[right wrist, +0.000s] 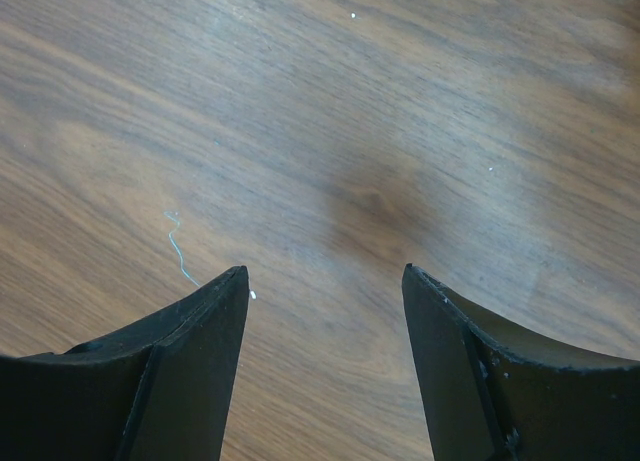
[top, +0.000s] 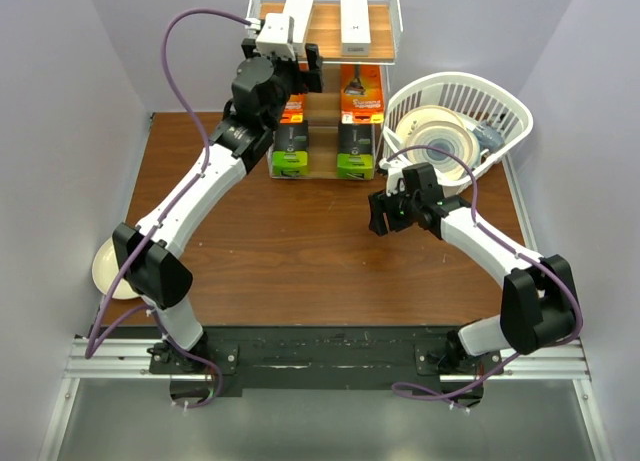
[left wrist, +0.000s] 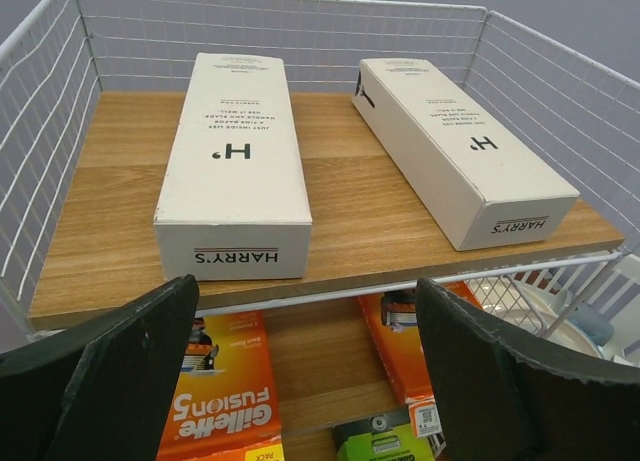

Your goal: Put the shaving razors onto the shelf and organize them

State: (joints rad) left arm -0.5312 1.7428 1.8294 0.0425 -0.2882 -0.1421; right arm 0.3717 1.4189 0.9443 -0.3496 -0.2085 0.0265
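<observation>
The left hand (left wrist: 305, 301) hangs wide and holding nothing at the front lip of the shelf (left wrist: 360, 226)'s top board. A white Harry's box (left wrist: 235, 166) lies flat just ahead of its left finger, not touching it. A second Harry's box (left wrist: 455, 146) sits ahead and off to the right, well apart from the first and square to the shelf. Below the hand, the two orange Gillette Fusion5 cards (left wrist: 225, 406) lie on the middle board. Lower again are the black-and-lime boxes (top: 291, 146) on the bottom one. So all six packs look to be shelved, and I'd say this is the tail end: letting go and tidying. The right hand (right wrist: 325, 281) is part open, with only bare worktop (right wrist: 400, 101) under it. Next, I'd guess, the left hand backs straight out without catching the near box or the wire rail, or nudges the near box square.
</observation>
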